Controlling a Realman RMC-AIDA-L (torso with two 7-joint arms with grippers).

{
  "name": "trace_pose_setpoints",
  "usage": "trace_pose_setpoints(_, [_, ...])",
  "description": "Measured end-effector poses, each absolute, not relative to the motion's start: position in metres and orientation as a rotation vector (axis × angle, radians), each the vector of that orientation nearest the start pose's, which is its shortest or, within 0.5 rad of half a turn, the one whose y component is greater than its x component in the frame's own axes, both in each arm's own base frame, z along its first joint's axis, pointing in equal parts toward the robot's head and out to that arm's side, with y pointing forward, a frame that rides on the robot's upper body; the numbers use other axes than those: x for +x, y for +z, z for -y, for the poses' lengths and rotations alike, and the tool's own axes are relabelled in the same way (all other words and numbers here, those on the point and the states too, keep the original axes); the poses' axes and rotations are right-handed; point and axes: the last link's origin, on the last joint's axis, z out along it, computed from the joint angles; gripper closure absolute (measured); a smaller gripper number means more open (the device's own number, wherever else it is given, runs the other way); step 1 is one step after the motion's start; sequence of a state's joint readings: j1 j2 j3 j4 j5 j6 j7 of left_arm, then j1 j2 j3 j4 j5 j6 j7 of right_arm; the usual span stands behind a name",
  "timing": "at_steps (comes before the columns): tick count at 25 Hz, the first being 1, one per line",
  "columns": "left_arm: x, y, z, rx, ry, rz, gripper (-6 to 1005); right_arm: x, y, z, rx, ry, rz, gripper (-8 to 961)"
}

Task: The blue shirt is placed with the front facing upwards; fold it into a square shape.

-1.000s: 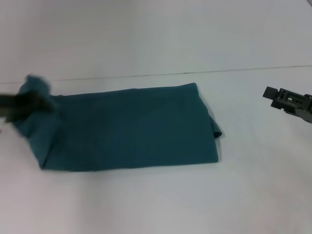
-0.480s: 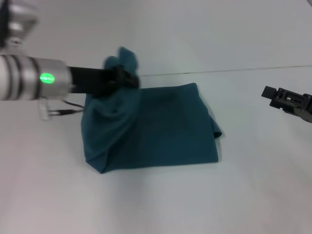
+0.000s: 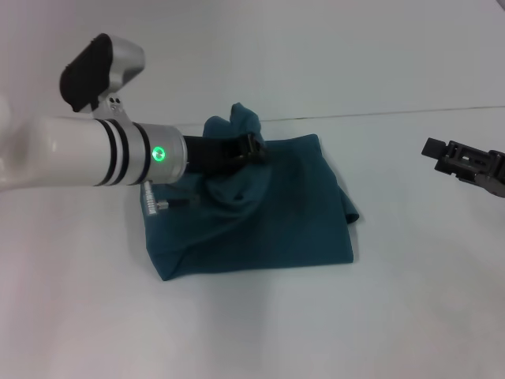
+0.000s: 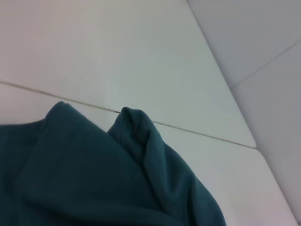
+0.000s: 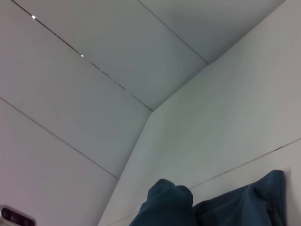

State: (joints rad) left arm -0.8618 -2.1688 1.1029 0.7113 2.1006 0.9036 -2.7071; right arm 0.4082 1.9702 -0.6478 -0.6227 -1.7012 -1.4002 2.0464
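The left tool (image 3: 251, 147) grips a bunched fold of the blue shirt (image 3: 276, 213), the rest spread below it; right tool (image 3: 465, 162) idle, state unclear

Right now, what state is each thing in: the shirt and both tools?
blue shirt: folded into a band on the table, its left end lifted and bunched, carried over the rest.
left tool: shut on the shirt's lifted end, above the band.
right tool: hovers apart at the right, holding nothing.

blue shirt (image 3: 260, 213) | plain teal, folded | left end lifted, bunched over middle | rest flat on table
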Motion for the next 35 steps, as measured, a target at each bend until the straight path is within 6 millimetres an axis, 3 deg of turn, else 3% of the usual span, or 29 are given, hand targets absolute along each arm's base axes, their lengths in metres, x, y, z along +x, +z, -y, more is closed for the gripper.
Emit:
trace_pose_setpoints(11, [-0.113,-0.090,-0.433,-2.295,-0.631,1.665,893,0.317,0.072,-0.340,-2.019,1.071,-1.537,125])
trace_pose_setpoints(14, [-0.107,-0.093,-0.431,-2.315,-0.656,1.673,673,0.317,0.072,-0.340,-2.019,1.070,-1.539,125])
trace_pose_setpoints(17, [-0.107,-0.084,-0.429,-2.325,-0.740,1.673,528,0.318,0.072,-0.338,-2.019,1.069,-1.542,125])
trace_pose_setpoints(21, [-0.128,-0.053,-0.424,-2.279,-0.874,1.657,394,0.321,0.072,-0.337,-2.023,1.047,-1.548,126])
trace_pose_setpoints(27, [-0.189,0.000,-0.407,-2.199,-0.934,1.723,284,0.318,0.069,-0.341,-2.137,0.898,-1.556,126])
trace_pose_setpoints(35, [-0.242,0.043,-0.372,-2.278,-0.785,1.554,77,0.290,0.064,-0.365,-2.353,0.639,-1.526,125])
